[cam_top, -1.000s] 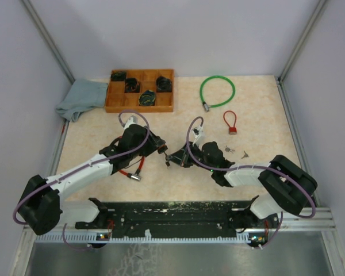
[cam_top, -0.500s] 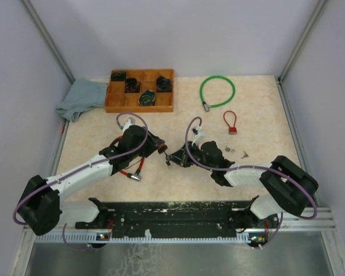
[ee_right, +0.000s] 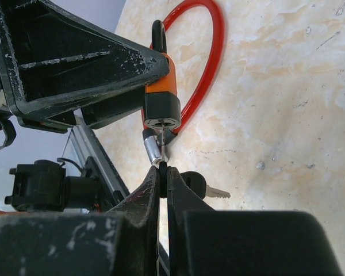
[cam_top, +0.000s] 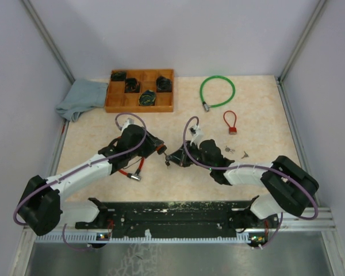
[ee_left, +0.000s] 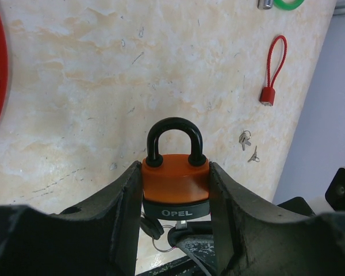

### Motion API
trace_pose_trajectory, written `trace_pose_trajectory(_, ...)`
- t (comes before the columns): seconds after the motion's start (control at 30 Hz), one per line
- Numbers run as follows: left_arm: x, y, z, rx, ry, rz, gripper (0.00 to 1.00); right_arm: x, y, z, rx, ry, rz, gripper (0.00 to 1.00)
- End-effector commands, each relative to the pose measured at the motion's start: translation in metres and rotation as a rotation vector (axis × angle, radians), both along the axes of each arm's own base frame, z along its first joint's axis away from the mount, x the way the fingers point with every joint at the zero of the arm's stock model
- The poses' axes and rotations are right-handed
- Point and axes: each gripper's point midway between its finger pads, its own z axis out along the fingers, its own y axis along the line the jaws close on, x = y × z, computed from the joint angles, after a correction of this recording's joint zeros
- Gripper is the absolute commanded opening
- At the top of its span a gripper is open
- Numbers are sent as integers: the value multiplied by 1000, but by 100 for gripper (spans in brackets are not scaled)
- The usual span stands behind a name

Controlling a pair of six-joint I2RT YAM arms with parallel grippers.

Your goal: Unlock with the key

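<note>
— Where do the fingers stand?
— Those of the left gripper [ee_left: 175,169] clamp an orange padlock [ee_left: 175,187] by its sides; the right gripper [ee_right: 163,169] pinches shut on a key [ee_right: 161,141], blade at the keyhole.
— And the lock?
— Held over the table [cam_top: 259,115], mid-width, toward its near edge — a red cable loop [ee_right: 210,63] lies nearby.

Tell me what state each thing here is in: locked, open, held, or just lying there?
Orange padlock: shackle closed, gripped between left fingers.
Key: inserted in the padlock's keyhole, pinched by right fingers.
Small red cable lock: looped shut, lying on the table.
Spare keys: loose on the table.
Cloth: crumpled.
</note>
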Motion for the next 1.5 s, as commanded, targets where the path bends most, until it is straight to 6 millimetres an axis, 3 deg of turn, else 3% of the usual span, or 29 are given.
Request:
trace_pose_trajectory(0.0,-7,-14,18,-63,-8,-65,0,19,0,49,99,-104,-59,0)
trace_pose_trajectory(0.23,-10,-13,15,-62,-4,-71,0,24,-13,59,177,-83,-98,0)
trace_pose_trajectory(0.77,-16,-26,8,-107,34,-125,0,22,1,55,276,-20,-45,0)
trace_pose_trajectory(1.03,-20,-31,14,-165,12,-147,0,25,-1,66,359,-9,-40,0)
trace_pose_trajectory(1.3,-21,-26,19,-187,-18,-126,0,33,-4,57,313,18,-94,0)
trace_pose_trajectory(1.47,-22,-23,9,-162,28,-103,0,40,2,57,157,-80,-123,0)
